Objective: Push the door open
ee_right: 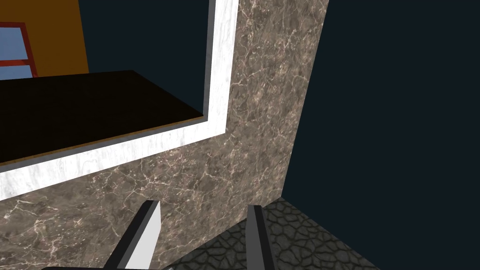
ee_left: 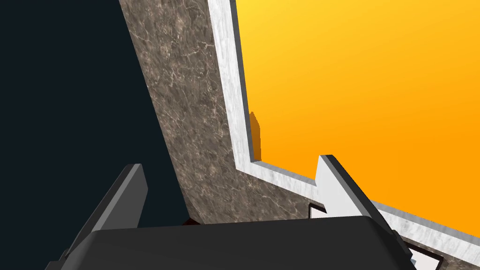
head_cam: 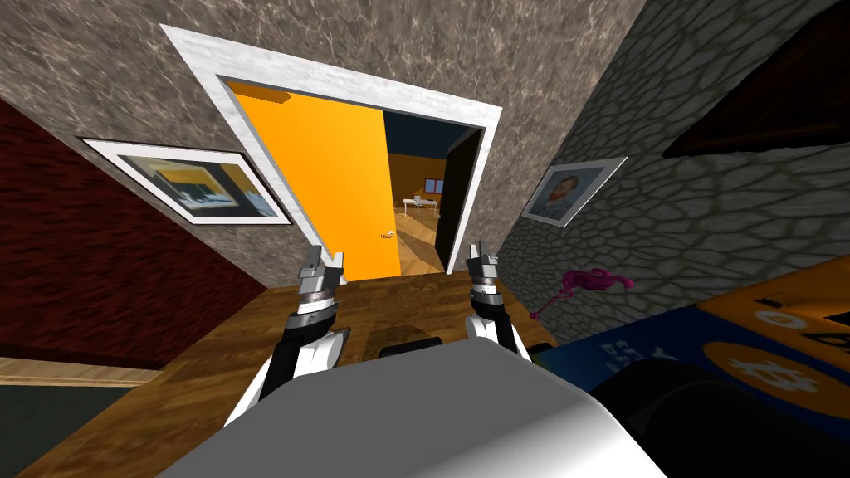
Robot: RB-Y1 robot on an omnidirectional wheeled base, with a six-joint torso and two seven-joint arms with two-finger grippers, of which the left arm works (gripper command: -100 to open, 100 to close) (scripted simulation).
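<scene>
Hard to see: the white door frame (head_cam: 332, 79) is cut off at its foot by our left gripper (head_cam: 325, 253), and the handle (head_cam: 387, 236) is tiny.
Left gripper: fingers spread, nothing held.
Door (head_cam: 328, 178): orange, ajar, at one o'clock from our left gripper and clear of it.
Right gripper (head_cam: 478, 247): fingers parted, empty; we see the door at ten o'clock from it.
</scene>
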